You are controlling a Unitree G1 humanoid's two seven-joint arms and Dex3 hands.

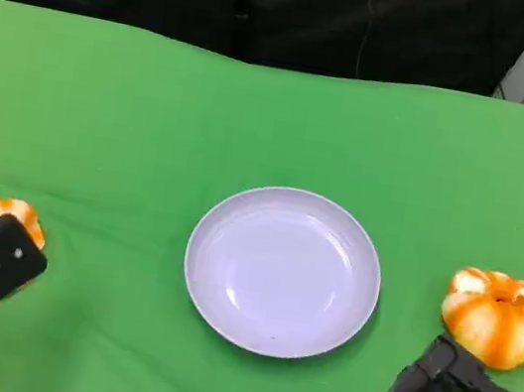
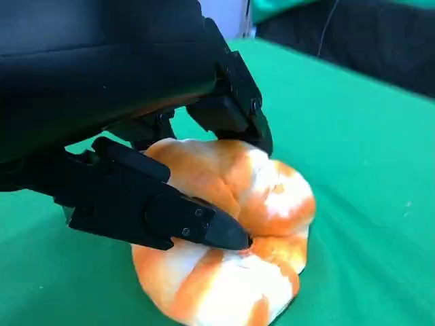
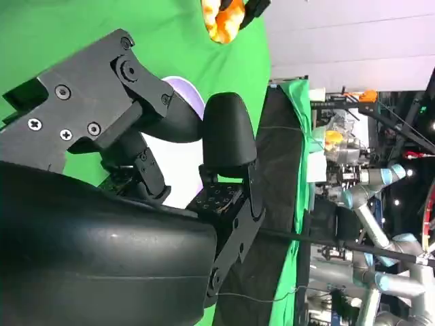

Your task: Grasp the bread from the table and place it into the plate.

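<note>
Between the left hand's (image 2: 136, 136) closing fingers (image 2: 204, 227) sits the bread (image 2: 265, 204).

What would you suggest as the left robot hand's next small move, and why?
Probably lift the bread slightly off the green table. In the left wrist view the left robot hand already has fingers closing onto the bread, which looks to be resting on the cloth, while the plate lies empty at the centre, so raising it clear should come before carrying it over.
</note>
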